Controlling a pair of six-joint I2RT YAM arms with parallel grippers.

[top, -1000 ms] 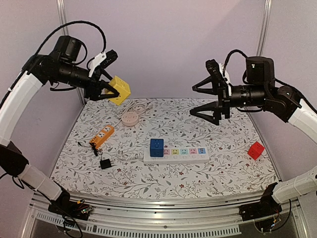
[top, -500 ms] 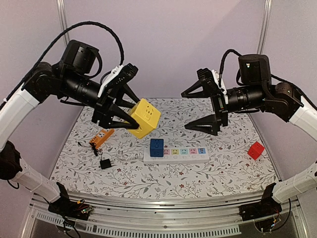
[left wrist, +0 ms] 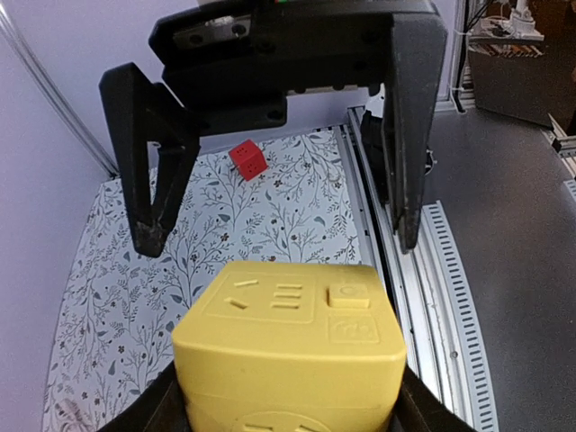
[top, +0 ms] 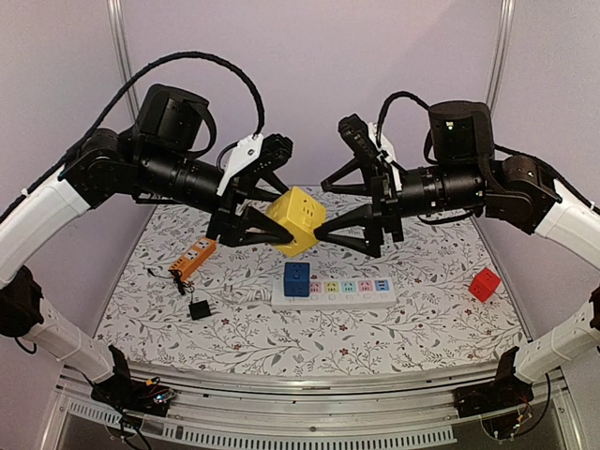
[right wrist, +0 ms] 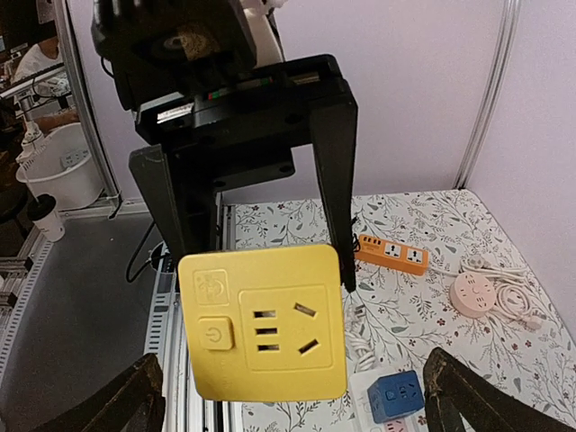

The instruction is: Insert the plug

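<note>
Left gripper (top: 279, 218): we see it clamped on the yellow cube plug (top: 298, 220), a finger on either side, holding it aloft above the middle of the table (top: 422, 328).
Right gripper (top: 325, 213): spread wide and empty, it faces the cube's socket side, with its fingertips just short of the cube and not touching it.
White strip (top: 352, 292): we find a blue cube (top: 296, 278) seated on its left end.
Count: we tally three cubes, yellow, blue and a red cube (top: 484, 283). There are two strips, the white one and an orange strip (top: 193, 258), plus one round socket (right wrist: 477, 295) with its cord and one small black block (top: 200, 309).
Edges: the red cube lies near the right edge and the orange strip towards the left edge.
Room: flowered cloth shows between the white strip and the near rail. Both grippers meet in the air above the strip.
</note>
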